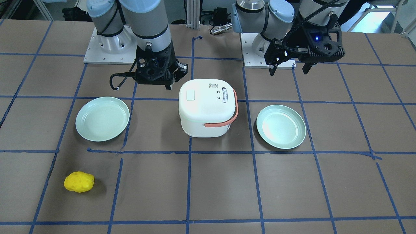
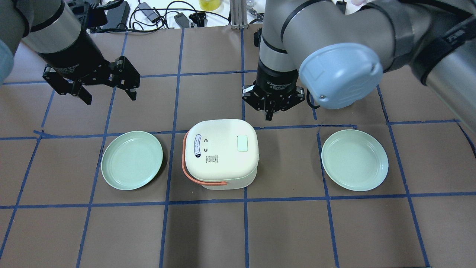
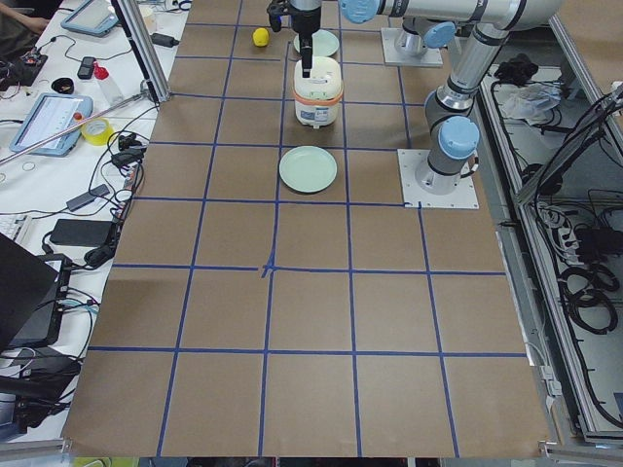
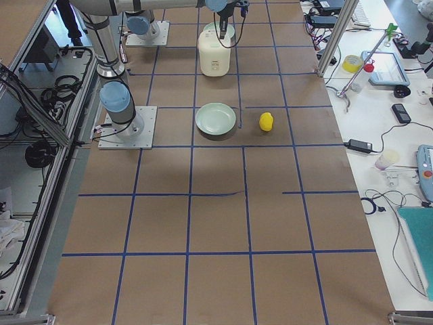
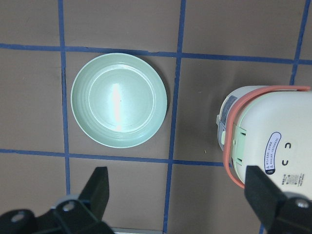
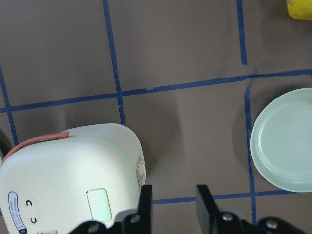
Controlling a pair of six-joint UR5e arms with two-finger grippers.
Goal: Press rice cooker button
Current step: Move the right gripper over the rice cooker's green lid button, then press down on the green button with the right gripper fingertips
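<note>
1. The left end effector hangs above the bench. Its fingers are spread wide, and nothing sits between them.

2. The left-side plate is pale green and round. It lies flat on the bench near this end effector. In the left wrist view it shows ahead of the gap between the fingers.

3. The rice cooker stands upright on the bench, to the robot's right of the left end effector and well apart from it. It is placed between the two plates. The body is cream-white with rounded corners. A coral handle lies folded down around the body, below the lid, on the side toward the left end effector. An oval sticker sits on the lid at that same end.

4. The button is on the lid's top at the opposite end, the end nearest the right end effector. It is a small rounded rectangle, pale mint against the cream lid, with no visible marking.

5. The right end effector hangs beside the cooker's button-end corner, off the lid. Its fingers are drawn nearly together, leaving a narrow gap, and hold nothing. The button lies near it, on the robot's left, untouched.

6. The right-side plate, matching the first, lies near, to the robot's right of this end effector. A yellow lump rests farther out on that side, well apart from the plate.
</note>
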